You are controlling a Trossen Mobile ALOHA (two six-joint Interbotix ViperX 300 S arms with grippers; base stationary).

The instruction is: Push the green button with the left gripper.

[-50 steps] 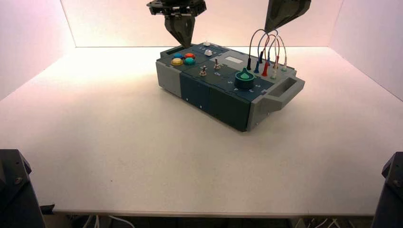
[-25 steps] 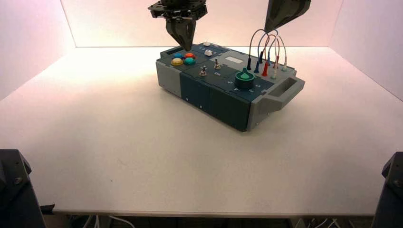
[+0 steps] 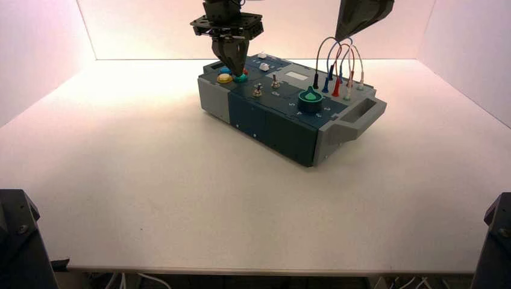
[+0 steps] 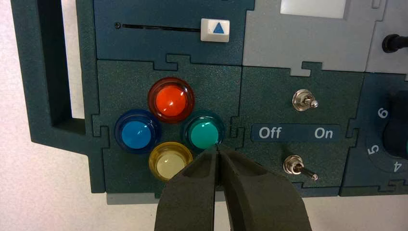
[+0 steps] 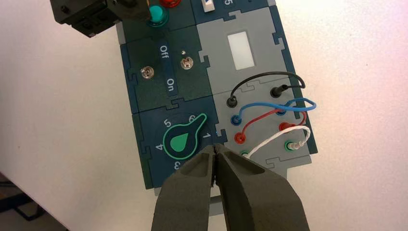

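The green button is a teal dome in a cluster of four on the box's left end, beside the red, blue and yellow buttons. My left gripper is shut, its pointed tip just at the green button's edge. From above, the left gripper stands low over the button cluster, hiding part of it; the green button peeks out beside the tip. My right gripper, shut, hangs high above the box's right end.
The box sits turned on the white table. Two toggle switches flank an Off/On label. A white slider, a dark-green knob and looped wires lie further right. Grey handle at the right end.
My left gripper has come straight down onto the button cluster. The right arm has stayed put.
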